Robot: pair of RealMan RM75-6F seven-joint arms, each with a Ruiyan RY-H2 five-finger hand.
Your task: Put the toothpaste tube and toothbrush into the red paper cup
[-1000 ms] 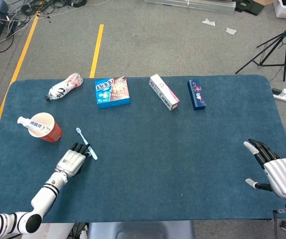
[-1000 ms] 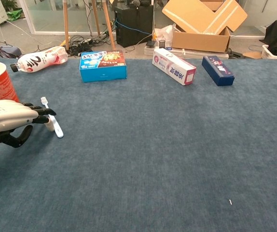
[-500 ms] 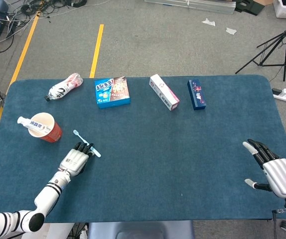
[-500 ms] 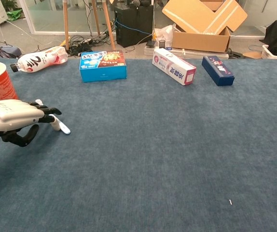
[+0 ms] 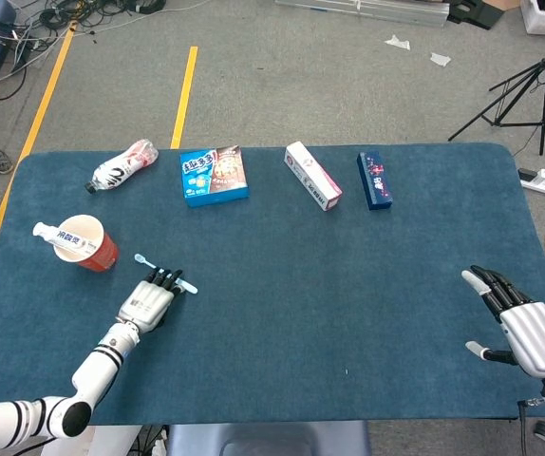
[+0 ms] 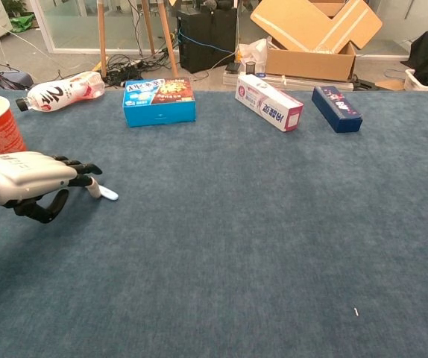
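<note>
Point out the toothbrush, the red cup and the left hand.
toothbrush (image 5: 141,258): head view, on the brush end left of the fingers.
red cup (image 5: 104,252): head view, on its red side wall.
left hand (image 5: 148,303): head view, on the back of the hand.

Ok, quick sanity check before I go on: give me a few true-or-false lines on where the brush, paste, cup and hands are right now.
1. The toothpaste tube is already in the red paper cup. True.
2. The toothbrush is in the cup. False: it lies on the table under the left hand's fingertips.
3. The right hand holds the plastic bottle. False: it holds nothing, fingers apart.
4. The toothbrush lies right of the cup in the head view. True.
</note>
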